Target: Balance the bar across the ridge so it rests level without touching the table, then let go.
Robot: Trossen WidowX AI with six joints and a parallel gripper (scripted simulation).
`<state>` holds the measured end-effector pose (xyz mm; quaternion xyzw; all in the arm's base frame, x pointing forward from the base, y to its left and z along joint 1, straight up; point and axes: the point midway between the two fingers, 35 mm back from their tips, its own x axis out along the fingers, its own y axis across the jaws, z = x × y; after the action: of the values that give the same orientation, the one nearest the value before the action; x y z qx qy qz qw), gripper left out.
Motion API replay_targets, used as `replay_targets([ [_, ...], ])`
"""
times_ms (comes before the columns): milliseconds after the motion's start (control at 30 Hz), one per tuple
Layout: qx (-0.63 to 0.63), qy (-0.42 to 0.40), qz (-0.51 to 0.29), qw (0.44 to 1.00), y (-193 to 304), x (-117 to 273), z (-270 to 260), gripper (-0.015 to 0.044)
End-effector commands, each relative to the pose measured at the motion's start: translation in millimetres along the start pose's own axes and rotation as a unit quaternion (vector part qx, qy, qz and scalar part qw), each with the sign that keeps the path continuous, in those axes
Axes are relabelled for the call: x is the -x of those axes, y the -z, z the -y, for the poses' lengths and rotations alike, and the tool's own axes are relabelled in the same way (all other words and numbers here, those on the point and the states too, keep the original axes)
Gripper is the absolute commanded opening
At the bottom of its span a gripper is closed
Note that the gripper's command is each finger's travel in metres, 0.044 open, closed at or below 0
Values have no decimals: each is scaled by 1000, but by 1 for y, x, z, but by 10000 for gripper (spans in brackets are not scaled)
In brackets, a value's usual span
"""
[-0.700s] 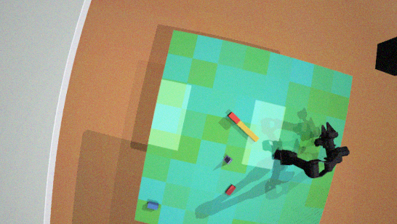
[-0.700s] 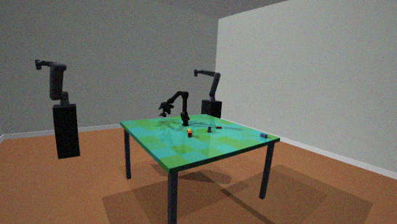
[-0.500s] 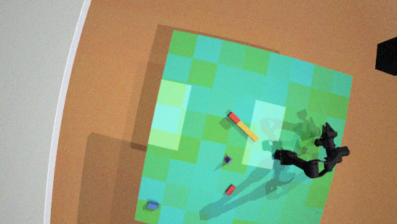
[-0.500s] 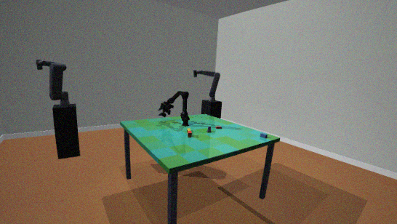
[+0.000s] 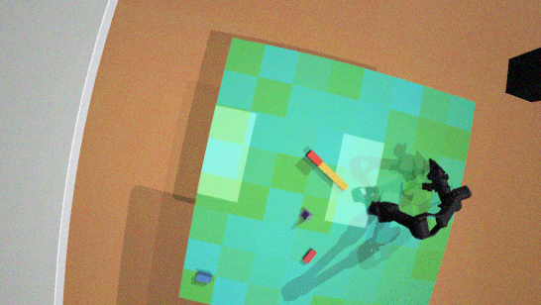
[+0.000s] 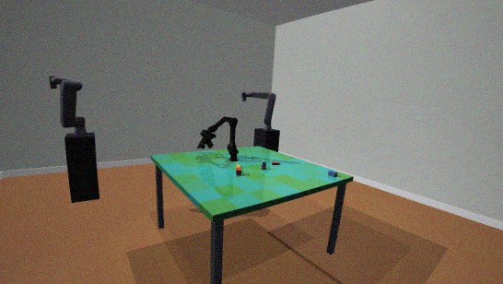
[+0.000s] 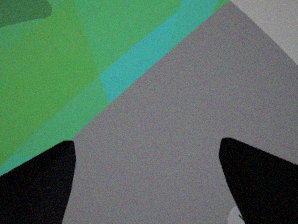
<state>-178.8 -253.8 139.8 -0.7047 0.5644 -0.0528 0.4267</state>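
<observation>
Wrist view shows the end effector [image 5: 429, 173] [image 6: 204, 145] [image 7: 149, 149] spread and empty; bring it over the bar [image 5: 329, 171] [image 6: 239, 171], fingers straddling its middle squarely

Open air between the gripper's fingertips, nothing caught there! The red-and-yellow bar [image 5: 327, 169] [image 6: 239, 170] lies well apart from the arm [image 5: 421, 225] [image 6: 233, 138]; a small dark block [image 5: 305, 214] [image 6: 263, 165] stands near it, a red block [image 5: 309, 255] [image 6: 275, 163] beyond, and there's room between all three.
</observation>
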Motion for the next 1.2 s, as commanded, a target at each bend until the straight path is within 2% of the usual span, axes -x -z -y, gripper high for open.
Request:
replay_targets([
  [0,77,6,25,997,-1,-12,7,315],
  [267,212,26,65,975,-7,-32,21,315],
  [567,365,54,106,923,-17,-54,37,315],
  [1167,631,149,160,744,-42,-94,79,315],
])
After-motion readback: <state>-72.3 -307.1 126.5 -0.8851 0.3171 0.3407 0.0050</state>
